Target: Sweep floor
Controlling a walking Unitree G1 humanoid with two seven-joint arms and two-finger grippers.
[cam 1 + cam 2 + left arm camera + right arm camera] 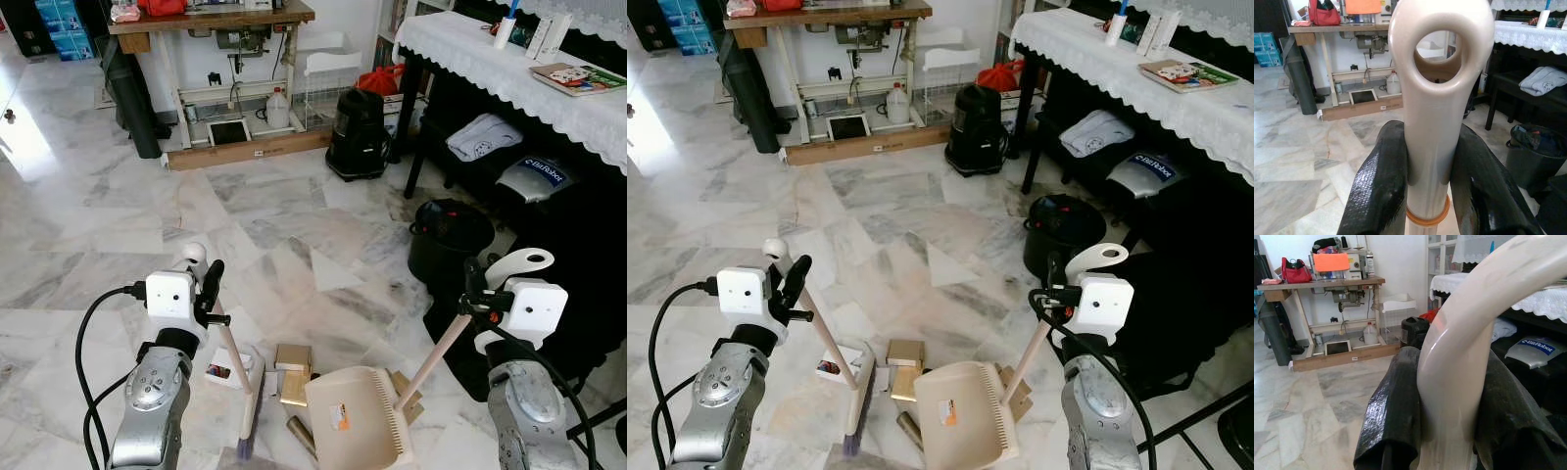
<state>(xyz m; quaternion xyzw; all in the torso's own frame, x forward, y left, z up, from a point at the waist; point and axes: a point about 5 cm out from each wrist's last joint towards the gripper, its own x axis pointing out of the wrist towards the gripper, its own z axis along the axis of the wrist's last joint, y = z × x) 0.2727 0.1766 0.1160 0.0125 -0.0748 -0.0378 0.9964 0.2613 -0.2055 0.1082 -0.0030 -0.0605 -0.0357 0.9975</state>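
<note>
My left gripper [208, 292] is shut on the beige broom handle [1432, 98], one black finger [1378, 196] on each side of it. The broom head [247, 411] rests on the marble floor in front of me. My right gripper [478, 299] is shut on the curved handle [1469, 357] of the beige dustpan [353, 421], which sits on the floor to the right of the broom. Between broom and dustpan lie two small tan boxes [293, 356] and a brown cylinder [301, 434]; a white packet lies to the left of the broom head. A cardboard scrap [407, 392] lies by the pan's right side.
A black bin [449, 240] stands ahead on the right, next to a dark bench and a lace-covered table [509, 78]. A black canister [357, 135] and a sewing table [211, 22] stand at the back. Open marble floor stretches ahead and to the left.
</note>
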